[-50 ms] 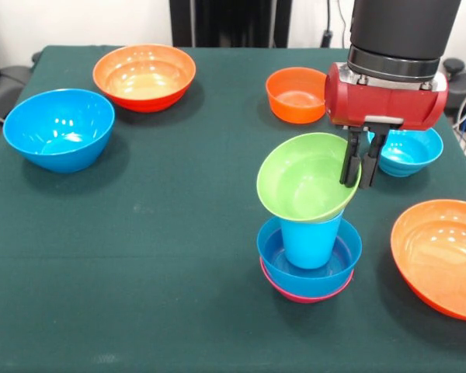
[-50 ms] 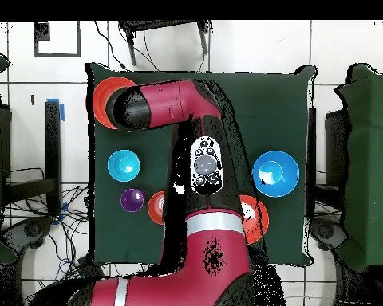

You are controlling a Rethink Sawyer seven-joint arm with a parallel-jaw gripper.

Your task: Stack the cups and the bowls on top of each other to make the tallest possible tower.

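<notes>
Between the jaws (image 1: 360, 165) sits the rim of the green bowl (image 1: 307, 176), pinched and tilted atop the light blue cup (image 1: 309, 241). Below them, that cup stands in a blue bowl (image 1: 309, 261) nested on a pink bowl (image 1: 295, 294), forming the tower on the bench (image 1: 155, 233). Just behind the jaws rests a cyan bowl (image 1: 408, 151); a small orange bowl (image 1: 295, 94) lies beyond.

You find no legible text, label, brand, number or sign on any bowl, cup, arm or worktop here.
</notes>
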